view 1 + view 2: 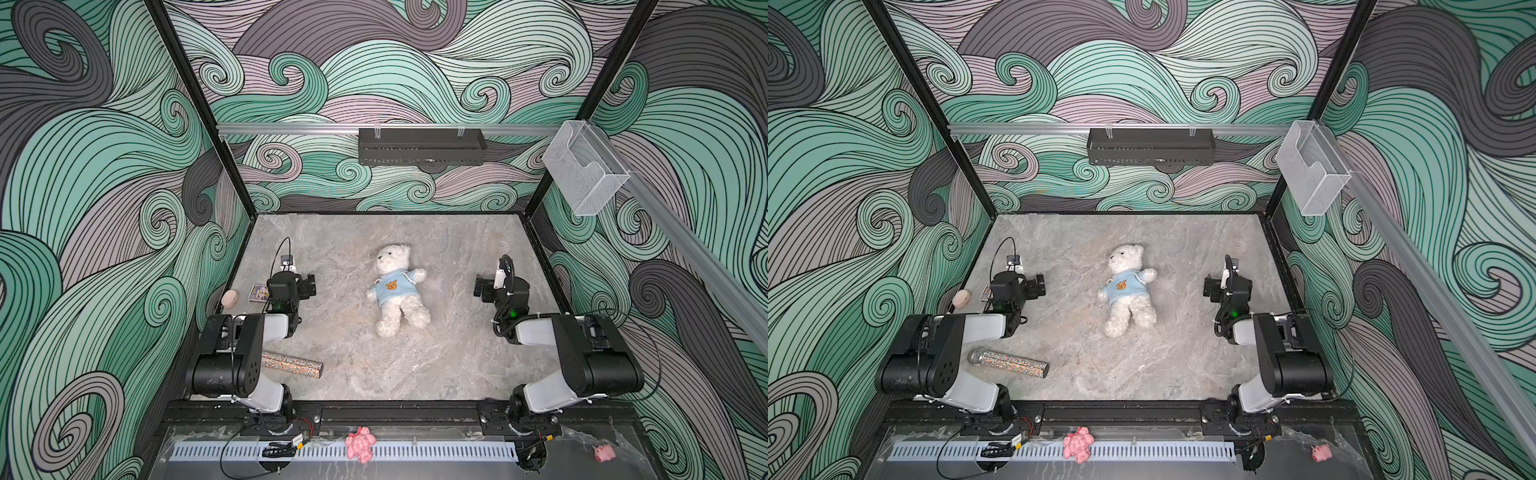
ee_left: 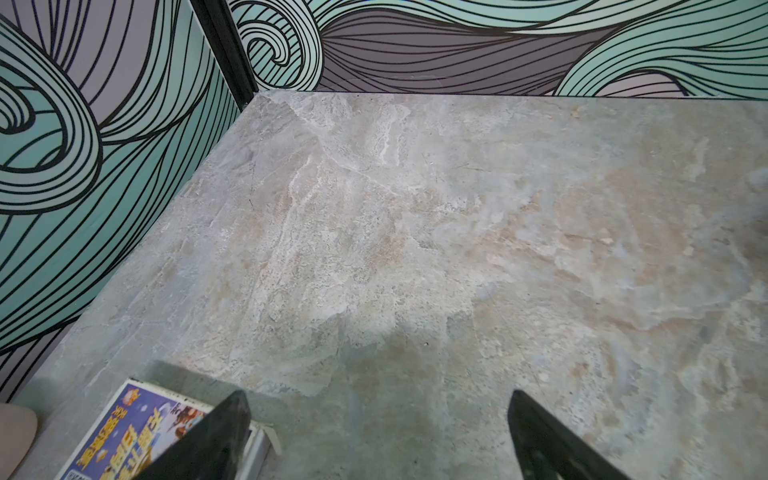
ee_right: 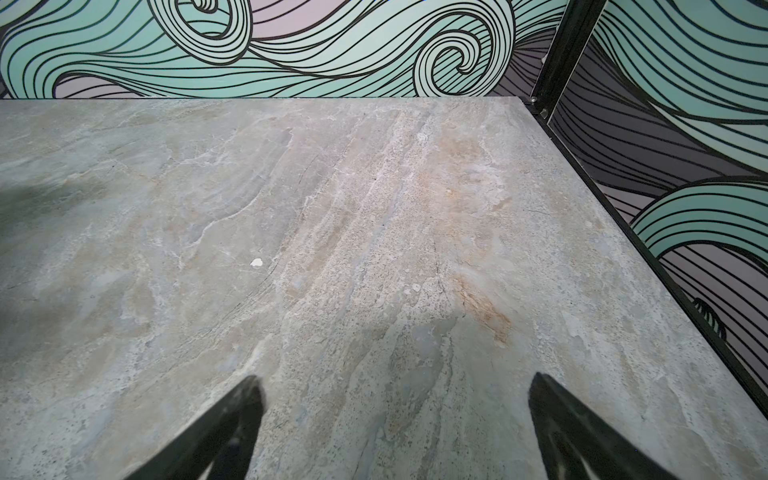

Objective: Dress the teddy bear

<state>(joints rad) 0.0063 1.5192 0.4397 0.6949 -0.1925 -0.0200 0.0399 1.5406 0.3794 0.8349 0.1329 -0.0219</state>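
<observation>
While the grey marbled stone-look counter (image 1: 436, 365) fills the floor of the swirl-patterned enclosure, the two black-and-white arms sit folded at its left and right edges. The left pincer (image 2: 378, 399) hangs above bare counter with its jaws spread wide and nothing between them. The right pincer (image 3: 397, 382) gapes just as wide and is empty too.

Between them, near the middle of the counter and well apart from both, lies the fluffy white plush teddy bear (image 1: 392, 313), on its back with its head toward the far wall. It wears a light blue cloth T-shirt (image 1: 390, 291) printed with a small orange bear face, and both forelimbs poke out at the sides.

A glitter-covered cylinder with a rounded silver head (image 1: 1013, 361) lies by the left arm. A small printed card box (image 2: 137, 432) lies to the left of the left pincer, near a pale pink rounded lump (image 1: 229, 298) by the wall.
</observation>
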